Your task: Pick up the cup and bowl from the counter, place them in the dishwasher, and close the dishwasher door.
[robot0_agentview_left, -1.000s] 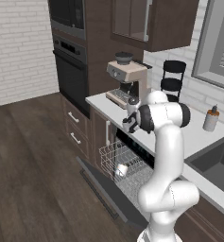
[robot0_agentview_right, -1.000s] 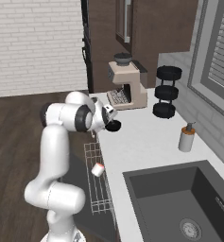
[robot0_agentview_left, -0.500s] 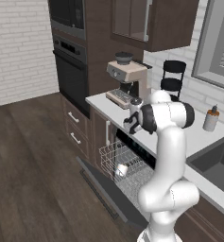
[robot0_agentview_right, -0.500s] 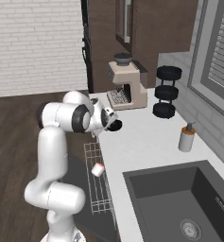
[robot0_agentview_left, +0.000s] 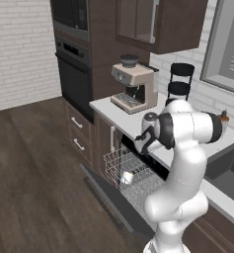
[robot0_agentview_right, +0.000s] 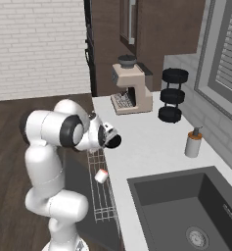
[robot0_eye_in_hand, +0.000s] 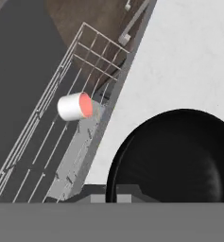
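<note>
Gripper (robot0_agentview_right: 112,140) pinched on bowl (robot0_agentview_right: 113,142) rim.
I saw the fingers pressed onto the black bowl above the counter (robot0_agentview_right: 151,147) edge; the cup (robot0_eye_in_hand: 74,106) lay on its side in the dishwasher rack (robot0_eye_in_hand: 61,123), at 10 o'clock of the bowl.

No legible text, label, brand, number or sign appears in any view. The oven (robot0_agentview_left: 75,79) front and the coffee machine (robot0_agentview_left: 133,88) show no readable markings at this resolution.
</note>
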### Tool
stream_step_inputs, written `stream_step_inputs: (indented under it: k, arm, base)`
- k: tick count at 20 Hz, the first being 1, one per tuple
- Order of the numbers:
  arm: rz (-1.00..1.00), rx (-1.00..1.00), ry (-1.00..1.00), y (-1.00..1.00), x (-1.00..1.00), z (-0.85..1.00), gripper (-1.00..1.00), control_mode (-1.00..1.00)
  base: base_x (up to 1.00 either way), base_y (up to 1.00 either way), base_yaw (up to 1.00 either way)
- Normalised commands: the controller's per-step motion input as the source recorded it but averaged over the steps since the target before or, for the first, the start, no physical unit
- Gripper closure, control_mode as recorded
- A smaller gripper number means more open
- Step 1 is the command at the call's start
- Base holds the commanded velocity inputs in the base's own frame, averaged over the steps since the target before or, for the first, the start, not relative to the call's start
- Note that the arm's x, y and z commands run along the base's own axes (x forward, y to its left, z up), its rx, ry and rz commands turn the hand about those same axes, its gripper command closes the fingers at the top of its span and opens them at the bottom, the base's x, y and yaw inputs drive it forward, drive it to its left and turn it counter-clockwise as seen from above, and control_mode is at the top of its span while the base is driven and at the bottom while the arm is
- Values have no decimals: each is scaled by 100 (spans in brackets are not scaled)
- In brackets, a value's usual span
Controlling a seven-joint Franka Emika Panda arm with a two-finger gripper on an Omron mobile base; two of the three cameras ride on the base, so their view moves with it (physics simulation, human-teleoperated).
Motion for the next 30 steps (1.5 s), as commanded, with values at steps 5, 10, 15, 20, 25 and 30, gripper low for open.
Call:
stream_step_inputs:
  k: [5, 10, 15, 20, 25, 30]
  arm:
    - [0, 3, 0, 62, -100, 0, 100, -100]
    - [0, 0, 0, 91, -100, 0, 100, -100]
    - [-6, 0, 0, 47, -57, -31, 100, -100]
    - [-12, 0, 0, 1, 3, -66, 100, -100]
    - [-13, 0, 0, 0, 7, -72, 100, -100]
    - [-11, 0, 1, -6, 31, -68, 100, -100]
  base:
    - [0, 0, 0]
    - [0, 0, 0]
    - [0, 0, 0]
    - [0, 0, 0]
    - [0, 0, 0]
    - [0, 0, 0]
